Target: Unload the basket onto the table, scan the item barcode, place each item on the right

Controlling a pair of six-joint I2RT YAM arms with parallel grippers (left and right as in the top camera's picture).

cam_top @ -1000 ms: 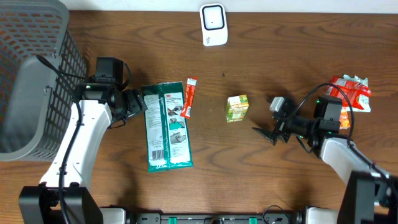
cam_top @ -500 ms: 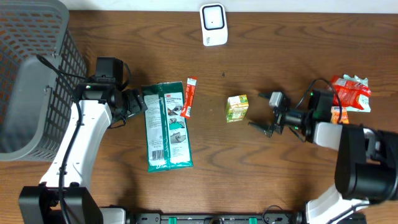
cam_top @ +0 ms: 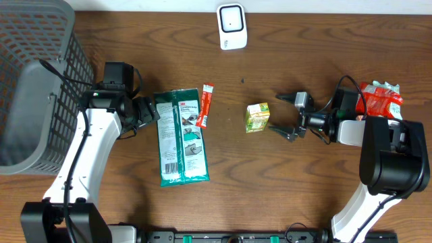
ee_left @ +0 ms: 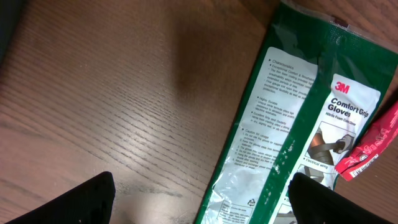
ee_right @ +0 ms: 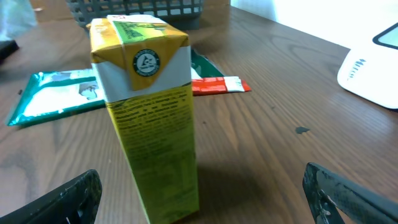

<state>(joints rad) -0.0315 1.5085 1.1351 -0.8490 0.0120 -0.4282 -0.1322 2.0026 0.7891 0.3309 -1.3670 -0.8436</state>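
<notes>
A small yellow-green carton [cam_top: 257, 117] stands upright mid-table; the right wrist view shows it close up [ee_right: 149, 112], a round logo on its top. My right gripper [cam_top: 275, 113] is open just right of it, one finger on each side of the carton's line and not touching it; the carton stands ahead of this gripper [ee_right: 205, 199], toward the left finger. The white scanner [cam_top: 231, 25] sits at the far edge, its corner [ee_right: 373, 62] visible at right. My left gripper [cam_top: 150, 110] is open and empty over the left edge of a green glove package [ee_left: 292, 124].
A red sachet [cam_top: 205, 105] lies beside the glove package [cam_top: 181, 138]. A grey mesh basket [cam_top: 34, 81] fills the far left. Red-and-white snack bags [cam_top: 381, 101] lie at the right edge, behind the right arm.
The right gripper has travelled left and slightly farther back, closing in on the carton with its fingers still short of it. The left arm has not moved.
</notes>
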